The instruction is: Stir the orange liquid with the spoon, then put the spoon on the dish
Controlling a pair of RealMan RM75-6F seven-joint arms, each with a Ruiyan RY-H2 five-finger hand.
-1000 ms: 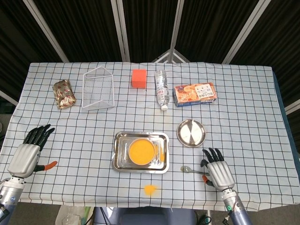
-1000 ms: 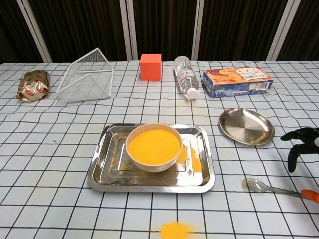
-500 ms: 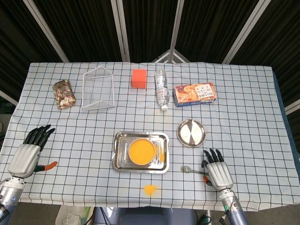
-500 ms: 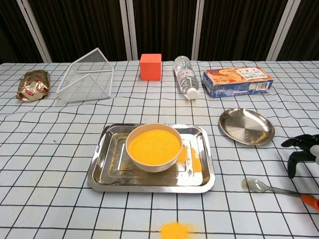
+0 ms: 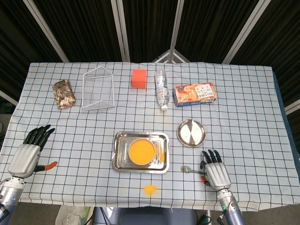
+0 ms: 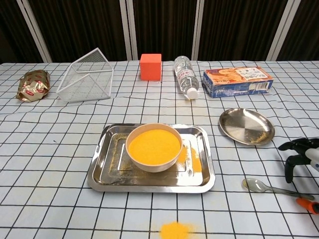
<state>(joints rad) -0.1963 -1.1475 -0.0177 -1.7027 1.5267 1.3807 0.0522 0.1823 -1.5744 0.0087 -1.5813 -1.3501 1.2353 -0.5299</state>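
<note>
The right hand [image 5: 214,174], fingers spread and empty, was down at the table beside the spoon [image 6: 269,188]; it should pinch the handle squarely.

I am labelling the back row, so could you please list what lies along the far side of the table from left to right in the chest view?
Crinkled foil snack packet → white wire basket → orange cube → clear plastic bottle lying down → blue-and-orange carton.
</note>
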